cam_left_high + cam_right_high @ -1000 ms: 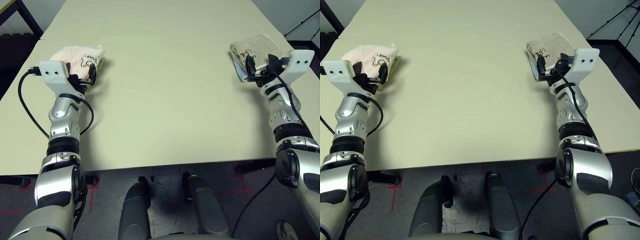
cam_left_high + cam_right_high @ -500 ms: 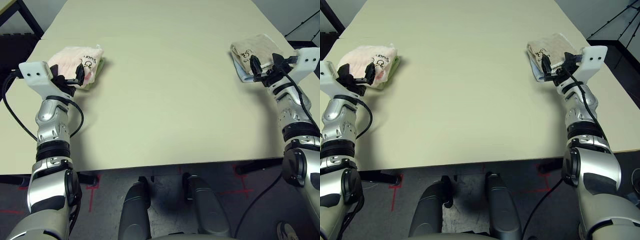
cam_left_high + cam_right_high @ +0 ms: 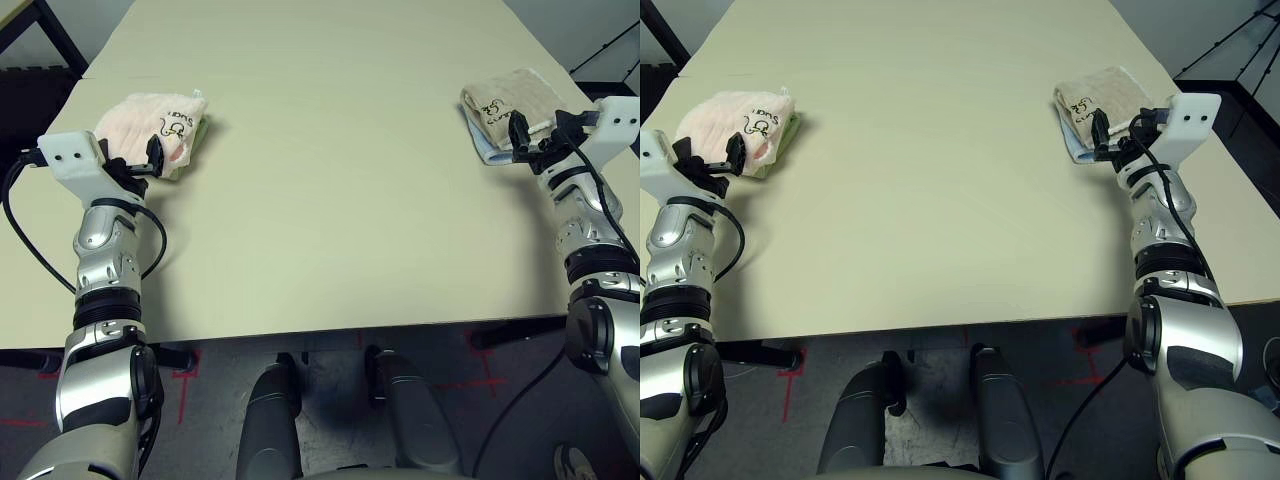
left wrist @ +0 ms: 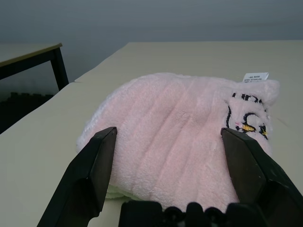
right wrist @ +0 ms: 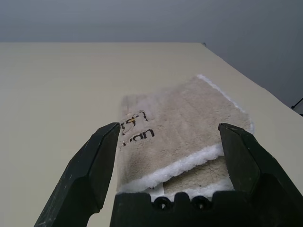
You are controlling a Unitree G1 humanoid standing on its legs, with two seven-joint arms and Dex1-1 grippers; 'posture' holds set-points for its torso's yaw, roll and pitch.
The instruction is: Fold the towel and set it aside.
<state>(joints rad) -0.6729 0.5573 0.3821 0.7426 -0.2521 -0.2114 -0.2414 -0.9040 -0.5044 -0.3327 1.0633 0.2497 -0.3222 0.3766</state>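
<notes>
Towel [image 3: 150, 122], pale pink and already folded into a compact bundle, lies at the upper left of the head view on the table [image 3: 330, 180], stacked on a light green cloth [image 3: 196, 142] whose edge peeks out beneath it. The left gripper [image 3: 135, 160] sits just below it in the frame, fingers spread wide and empty, so the bundle lies straight ahead of them, apart from the pads. Its long axis appears to run from lower left to upper right, with the embroidered script and tag at the right-hand end. The right gripper [image 3: 538, 132], equally spread and empty, faces a beige folded towel [image 3: 510, 100] at upper right, well apart from the pink one. Left arm is clearly nearer.
</notes>
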